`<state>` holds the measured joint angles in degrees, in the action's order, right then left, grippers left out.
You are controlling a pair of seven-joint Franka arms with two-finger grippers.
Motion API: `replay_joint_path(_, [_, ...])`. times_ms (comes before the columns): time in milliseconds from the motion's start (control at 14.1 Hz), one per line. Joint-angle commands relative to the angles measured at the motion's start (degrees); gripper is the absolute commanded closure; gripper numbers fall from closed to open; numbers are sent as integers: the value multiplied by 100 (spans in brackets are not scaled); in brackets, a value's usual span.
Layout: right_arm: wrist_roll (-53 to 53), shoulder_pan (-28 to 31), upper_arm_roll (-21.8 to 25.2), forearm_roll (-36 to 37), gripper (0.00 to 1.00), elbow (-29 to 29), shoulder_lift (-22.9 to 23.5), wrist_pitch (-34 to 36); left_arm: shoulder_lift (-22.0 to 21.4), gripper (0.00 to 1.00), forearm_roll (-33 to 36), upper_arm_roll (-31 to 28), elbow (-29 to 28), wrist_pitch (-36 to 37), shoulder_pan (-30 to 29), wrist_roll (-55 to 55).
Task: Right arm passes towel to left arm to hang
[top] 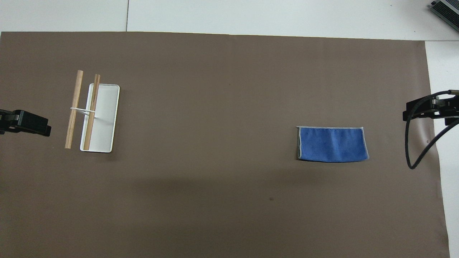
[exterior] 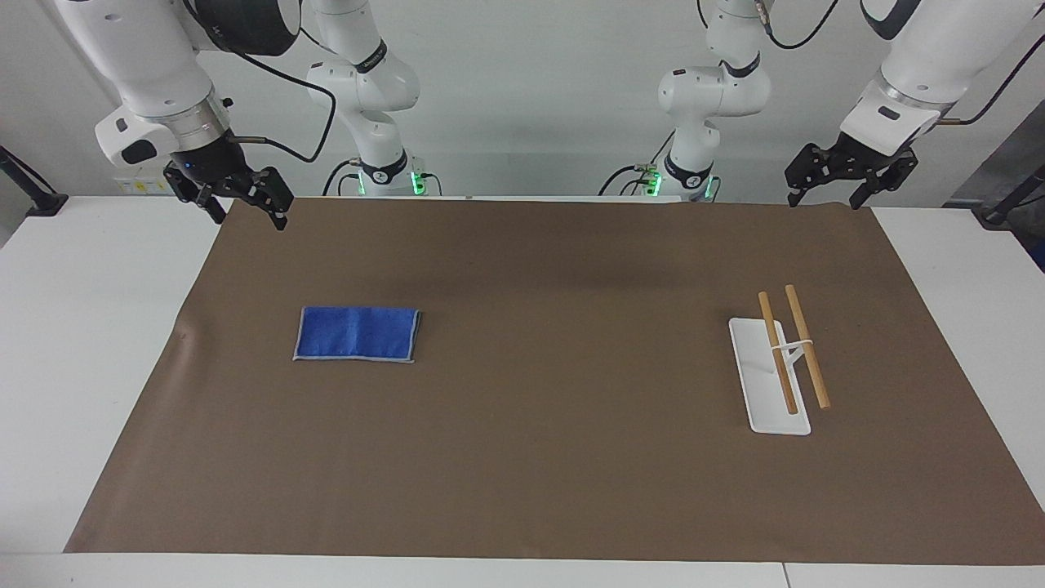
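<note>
The towel (exterior: pixel 357 334) (top: pixel 332 144), a blue cloth with grey edging, lies folded flat on the brown mat toward the right arm's end of the table. My right gripper (exterior: pixel 247 215) (top: pixel 426 109), the one with the blue light, hangs open and empty over the mat's edge at that end, well apart from the towel. At the other end my left gripper (exterior: pixel 824 199) (top: pixel 32 123) waits open and empty over the mat's edge. Nothing touches the towel.
A rack (exterior: pixel 780 367) (top: pixel 94 114) with a white base and two wooden bars stands toward the left arm's end. The brown mat (exterior: pixel 555 457) covers most of the white table. A black cable (top: pixel 412 157) loops down from the right wrist.
</note>
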<state>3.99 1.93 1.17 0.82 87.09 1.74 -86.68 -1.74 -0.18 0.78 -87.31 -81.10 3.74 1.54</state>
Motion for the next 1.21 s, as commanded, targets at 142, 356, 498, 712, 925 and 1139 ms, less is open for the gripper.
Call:
replay_joint_path(142, [-83,45,-82,-64,0,1027,-507,-856,-169,0,-61,1,-181,6,-40,-57])
replay_joint_path(356, [-65,45,-240,-64,0,1354,-561,-1026,-169,0,-61,1,-181,6,-31,-57])
replay_joint_path(498, [-48,36,-284,-64,0,1573,-534,-1270,-169,0,-61,1,-181,6,-31,-57])
replay_joint_path(712, [-13,-148,-346,-64,0,2362,-403,-2305,-169,0,-61,1,-181,6,-31,-57])
replay_joint_path(925, [40,-359,-346,-64,0,2725,114,-3238,-169,0,-61,1,-181,6,-31,-57])
replay_joint_path(1139, [15,-404,-346,-64,0,3242,318,-4064,-169,0,-61,1,-181,6,-31,-57])
